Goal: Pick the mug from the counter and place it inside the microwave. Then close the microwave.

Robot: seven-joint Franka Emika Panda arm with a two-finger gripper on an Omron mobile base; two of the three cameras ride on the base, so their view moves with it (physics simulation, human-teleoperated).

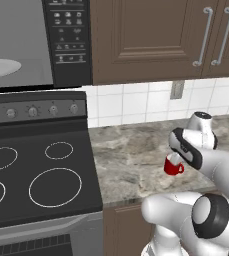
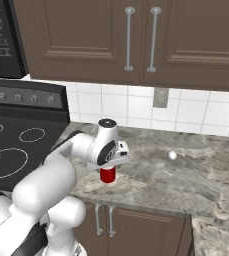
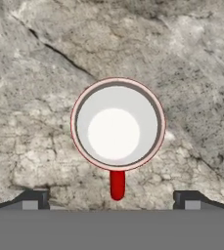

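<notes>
Step in hand: the pick, approach phase. The mug [image 3: 117, 123] stands upright on the counter [image 1: 131, 150], right of the stovetop [image 1: 36, 165]; in the hand view it sits centre frame, white interior facing the camera, handle pointing to the bottom edge. The gripper [image 3: 112, 199] hangs directly above it, fingertips [image 3: 33, 199] spread wide at lower left and lower right, nothing between them. In the left base view the hand covers part of the mug at centre right. The microwave [image 1: 68, 45], upper left, stands open with the turntable [image 1: 1, 67] visible. Next move, as I judge it: descend straight, straddle the rim or wall clear of the handle, then clamp.
</notes>
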